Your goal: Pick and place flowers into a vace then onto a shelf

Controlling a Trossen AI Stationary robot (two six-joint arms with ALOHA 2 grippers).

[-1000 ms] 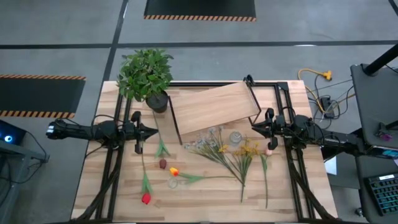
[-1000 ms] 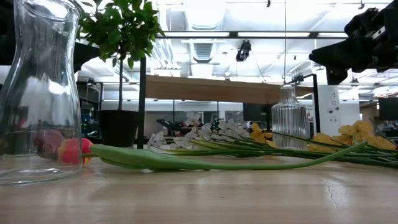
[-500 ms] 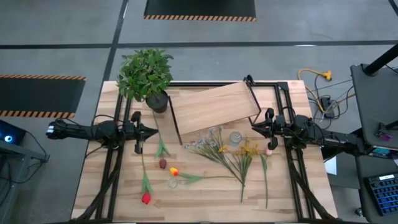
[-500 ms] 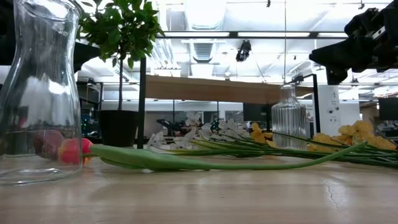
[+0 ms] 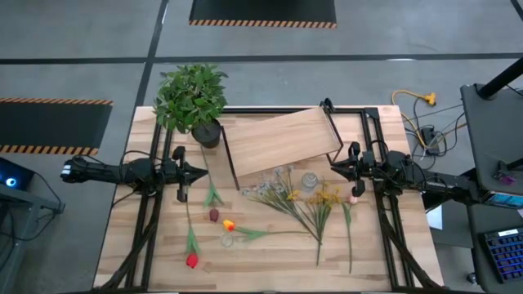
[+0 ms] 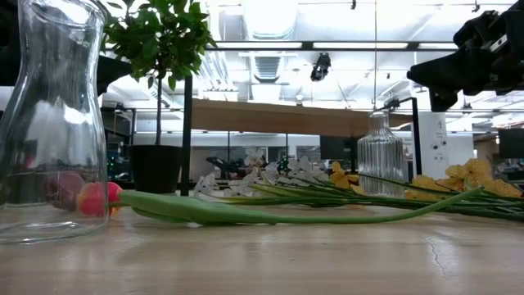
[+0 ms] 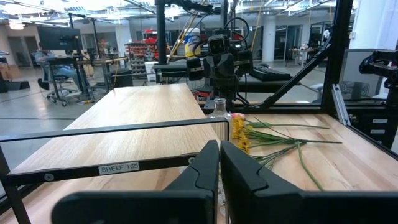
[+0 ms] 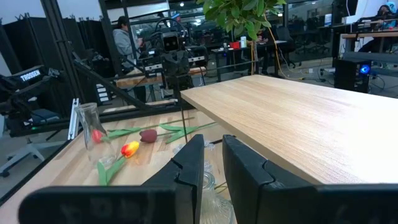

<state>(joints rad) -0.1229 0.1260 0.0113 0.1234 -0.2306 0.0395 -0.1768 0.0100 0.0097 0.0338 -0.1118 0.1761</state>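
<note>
The flowers lie flat on the tabletop by stalks and blooms: pale sprays (image 5: 274, 184), yellow blooms (image 5: 324, 196), a pink bud (image 5: 353, 198), an orange tulip (image 5: 229, 224) and a red tulip (image 5: 192, 260). A ribbed glass vase (image 5: 309, 180) stands upright among them, and a clear carafe (image 6: 49, 123) stands near the front edge. The shelf (image 5: 282, 139) is a light board on a black frame at the far middle. My left gripper (image 5: 196, 173) hovers left of the shelf and my right gripper (image 5: 334, 166) right of it, the left shut, the right slightly open, both above the table.
A bushy potted plant (image 5: 193, 98) stands at the far left corner beside the shelf. Black frame rails (image 5: 147, 220) run along both table sides. Bare wood shows along the near edge (image 5: 270, 273). A person (image 8: 124, 37) is in the room beyond the table.
</note>
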